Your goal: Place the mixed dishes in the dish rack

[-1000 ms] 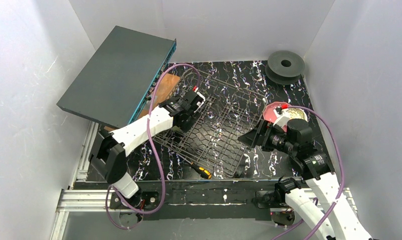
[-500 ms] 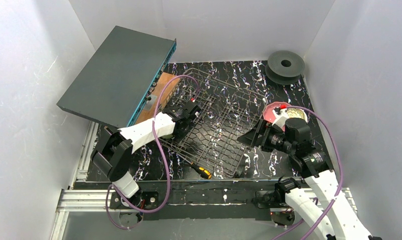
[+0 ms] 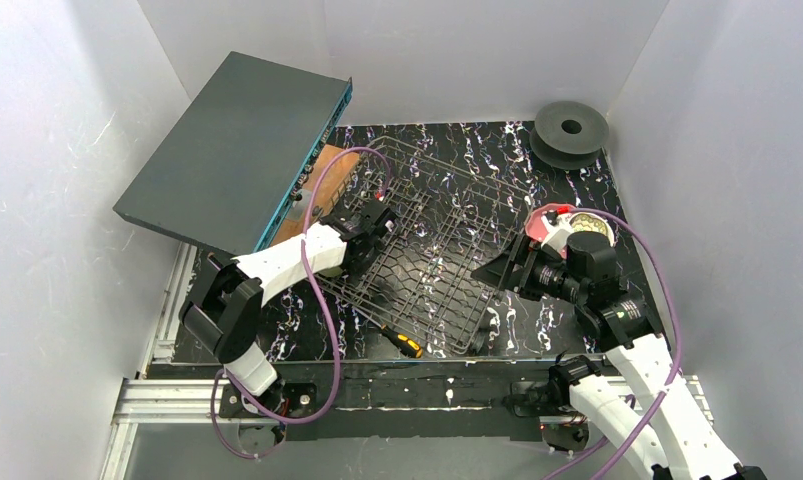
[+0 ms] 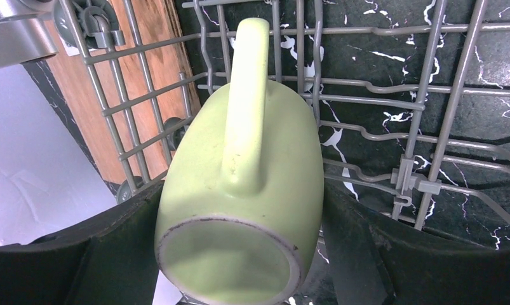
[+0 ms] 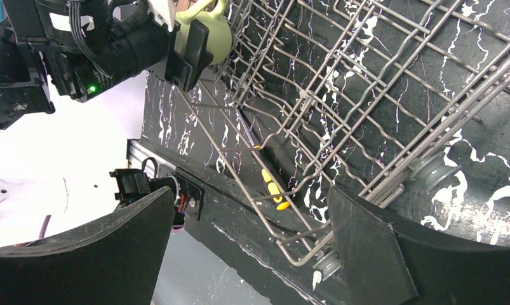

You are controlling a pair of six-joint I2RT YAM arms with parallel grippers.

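Right, loading step: I'm placing the pale yellow-green mug [image 4: 239, 171] into the dish rack [image 3: 447, 250]. My left end effector [image 4: 236, 260] is grasping the mug by its body, with the fingers spread fairly wide on either flank. The handle is facing the wrist camera and the base ring is pointing back at the wrist.

In the top view the mug is sitting at the rack's left edge, left of frame centre, beside the wooden board [image 3: 327, 180]. Rack wires are showing right behind it in the wrist view, but I can't tell whether it's touching them.

Next move, as I'm judging it: lowering until the mug is resting on the grid floor, keeping the handle out of the wires, then releasing and backing straight off.

My right end effector [image 5: 252, 216] is hanging fully released and holding nothing at the rack's right side. It's near the pink speckled scalloped plate [image 3: 547, 222], which is lying on the surface [image 3: 567, 170] outside the rack, partly hidden by that arm. Probably my next pick. No other dish is showing in the rack, so I'm reckoning it's early.
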